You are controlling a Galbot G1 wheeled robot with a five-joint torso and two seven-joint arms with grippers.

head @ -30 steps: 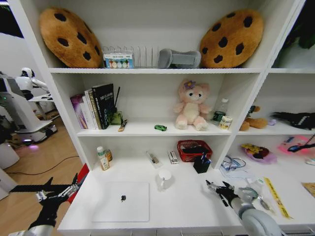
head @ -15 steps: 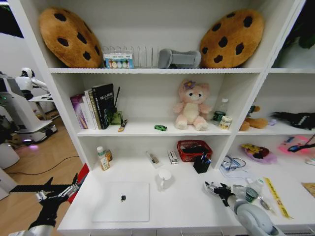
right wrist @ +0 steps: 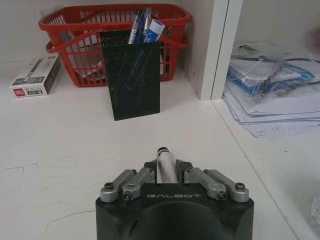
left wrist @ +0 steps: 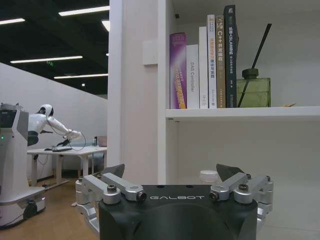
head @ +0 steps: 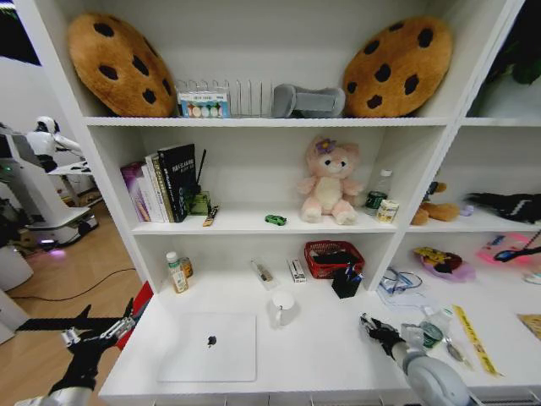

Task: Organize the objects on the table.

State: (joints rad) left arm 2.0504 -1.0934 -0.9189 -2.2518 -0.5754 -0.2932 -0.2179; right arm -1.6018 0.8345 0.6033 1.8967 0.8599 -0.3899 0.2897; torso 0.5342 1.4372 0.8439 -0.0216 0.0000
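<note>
Left to right: your left gripper [left wrist: 171, 176] hangs off the desk's left end, jaws spread, nothing in them, same spot as a sec ago. Laptop [head: 209, 346] lies flat on the table [head: 313, 351], green car [head: 275, 220] up on the mid shelf. Right gripper [right wrist: 166, 172] has moved down to the table and sits clamped on a pen [right wrist: 164, 162], prob a white marker tbh. Mesh pen cup [right wrist: 131, 80] is straight ahead of it, so that's my guess for the drop. Desk's cluttered on the right w/ papers [right wrist: 270, 85].

A thin silver laptop [head: 208, 347] lies closed and flat on the white table [head: 313, 355].
</note>
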